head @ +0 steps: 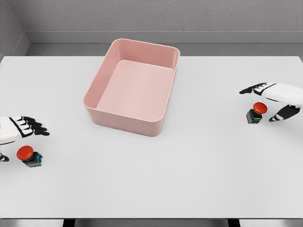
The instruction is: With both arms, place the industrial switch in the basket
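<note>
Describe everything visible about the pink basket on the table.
The pink basket is a shallow rectangular tub with rounded corners, smooth walls that flare slightly outward and a rolled rim; it looks like matte plastic. It sits upright and empty on the white table, behind the centre and turned a little askew. Nothing touches it: both red-capped switches and both hands are far off to the sides.

A white table (151,189) fills most of the view, its flat top evenly lit with only soft shadows. Beyond its far edge, well past the reach of either hand, runs a grey textured wall (156,14) with a paler baseboard band (213,37) along its foot. At the far left, 1 side wall (8,28) meets it in a corner. A strip of dark floor (142,222) shows under the near edge.
</note>
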You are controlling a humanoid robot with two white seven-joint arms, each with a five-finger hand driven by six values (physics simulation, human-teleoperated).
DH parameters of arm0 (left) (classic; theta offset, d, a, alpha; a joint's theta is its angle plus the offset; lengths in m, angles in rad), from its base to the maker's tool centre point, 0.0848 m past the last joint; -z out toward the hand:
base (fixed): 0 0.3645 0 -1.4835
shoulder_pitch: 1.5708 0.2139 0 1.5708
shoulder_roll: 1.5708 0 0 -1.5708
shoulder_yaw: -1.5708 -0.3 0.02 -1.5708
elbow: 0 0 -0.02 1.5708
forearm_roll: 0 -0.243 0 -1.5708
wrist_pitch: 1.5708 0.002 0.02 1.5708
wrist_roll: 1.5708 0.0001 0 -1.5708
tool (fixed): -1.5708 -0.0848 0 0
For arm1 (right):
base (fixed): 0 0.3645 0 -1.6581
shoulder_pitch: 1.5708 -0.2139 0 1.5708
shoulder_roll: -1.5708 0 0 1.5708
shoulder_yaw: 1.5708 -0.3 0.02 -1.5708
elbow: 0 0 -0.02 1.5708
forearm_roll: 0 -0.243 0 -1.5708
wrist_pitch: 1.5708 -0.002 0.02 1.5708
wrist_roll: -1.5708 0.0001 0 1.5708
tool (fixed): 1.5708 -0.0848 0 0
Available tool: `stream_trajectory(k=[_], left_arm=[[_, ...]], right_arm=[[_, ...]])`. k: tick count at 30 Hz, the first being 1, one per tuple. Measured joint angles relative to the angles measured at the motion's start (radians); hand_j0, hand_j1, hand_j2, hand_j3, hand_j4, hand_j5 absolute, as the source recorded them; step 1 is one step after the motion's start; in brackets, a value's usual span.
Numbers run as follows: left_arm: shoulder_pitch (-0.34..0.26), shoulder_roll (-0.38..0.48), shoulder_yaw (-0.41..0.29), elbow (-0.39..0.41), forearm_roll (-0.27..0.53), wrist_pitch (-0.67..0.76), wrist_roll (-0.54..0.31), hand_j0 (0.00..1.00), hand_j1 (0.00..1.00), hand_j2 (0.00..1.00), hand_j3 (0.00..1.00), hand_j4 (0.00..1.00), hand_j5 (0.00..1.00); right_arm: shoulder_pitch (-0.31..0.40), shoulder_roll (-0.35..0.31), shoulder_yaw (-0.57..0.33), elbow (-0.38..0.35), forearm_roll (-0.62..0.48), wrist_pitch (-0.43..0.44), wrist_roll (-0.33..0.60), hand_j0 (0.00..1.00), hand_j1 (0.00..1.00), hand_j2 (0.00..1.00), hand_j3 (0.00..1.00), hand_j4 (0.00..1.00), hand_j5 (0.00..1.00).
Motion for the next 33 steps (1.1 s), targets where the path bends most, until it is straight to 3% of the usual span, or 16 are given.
stream_trajectory(k=[10, 20, 25, 33], left_arm=[[0.032, -0.013, 0.001, -0.031, 0.0, 0.0, 0.0, 1.0, 1.0, 1.0, 1.0, 1.0, 1.0], [0.035, -0.029, 0.005, -0.025, -0.002, 0.0, 0.039, 1.0, 1.0, 1.0, 1.0, 1.0, 1.0], [0.061, -0.035, 0.005, -0.007, -0.002, 0.0, 0.089, 1.0, 1.0, 1.0, 1.0, 1.0, 1.0], [0.088, -0.047, 0.006, 0.01, -0.003, 0.001, 0.103, 1.0, 1.0, 1.0, 1.0, 1.0, 1.0]], right_arm=[[0.009, 0.019, 0.002, -0.015, 0.0, 0.0, 0.0, 0.99, 0.99, 0.99, 0.99, 0.99, 0.99], [0.02, 0.02, 0.004, -0.008, 0.0, 0.0, 0.002, 0.91, 0.91, 0.91, 0.91, 0.91, 0.91], [0.026, 0.016, 0.003, -0.006, 0.0, 0.0, 0.005, 0.84, 0.84, 0.84, 0.84, 0.84, 0.84], [0.028, 0.009, 0.0, -0.003, 0.0, 0.0, 0.006, 0.72, 0.72, 0.72, 0.72, 0.72, 0.72]])
